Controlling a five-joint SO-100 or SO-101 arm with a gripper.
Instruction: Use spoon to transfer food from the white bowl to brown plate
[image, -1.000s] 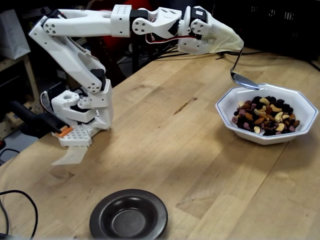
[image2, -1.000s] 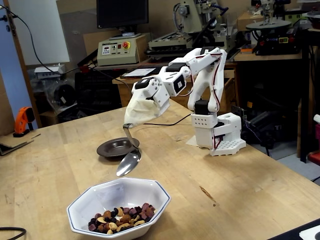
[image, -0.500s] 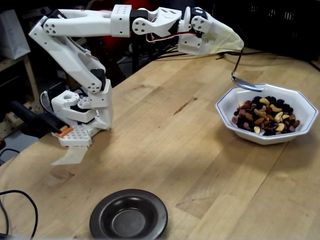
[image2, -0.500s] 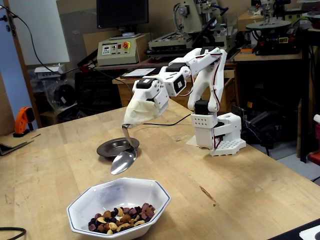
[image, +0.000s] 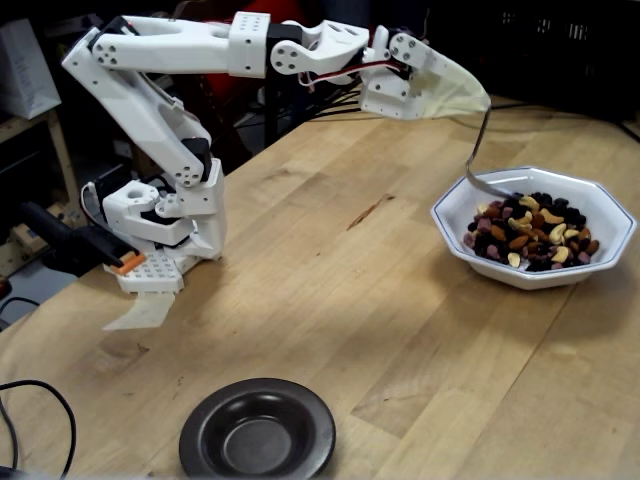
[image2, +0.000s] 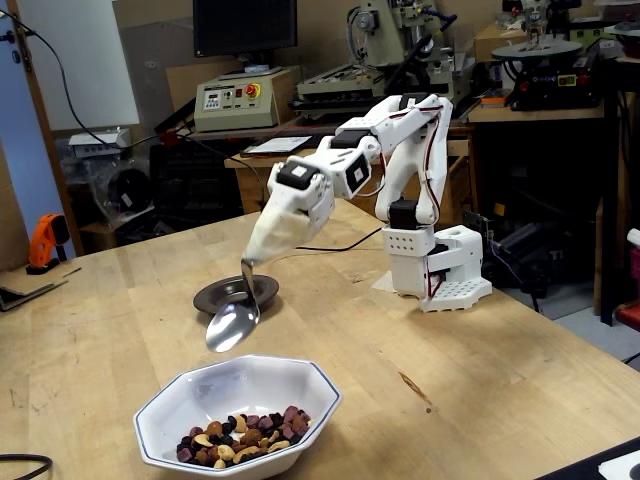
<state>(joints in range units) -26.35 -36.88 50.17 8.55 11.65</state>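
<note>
Spoon poised over the nuts

Spoon (image2: 232, 322) hangs below the claw (image2: 278, 232), empty, just above the white bowl (image: 610, 215) rim. A cloth wrap hides the jaws, so we can't tell their spread. The food (image: 528, 232), we judge, is loose and rolls easily; the brown plate (image: 258, 430) waits well away, near the arm's base.

Soft, even overhead workshop light is falling across the pale wooden table (image: 330, 290) in both fixed views, casting only faint shadows beneath the white bowl (image: 600, 262) and the brown plate (image: 200, 445). A dull sheen is showing on the plate's rim, and the spoon (image2: 231, 327) is catching a bright glint. The far background is looking dim and slightly soft in one fixed view; overall detail is grainy.
</note>
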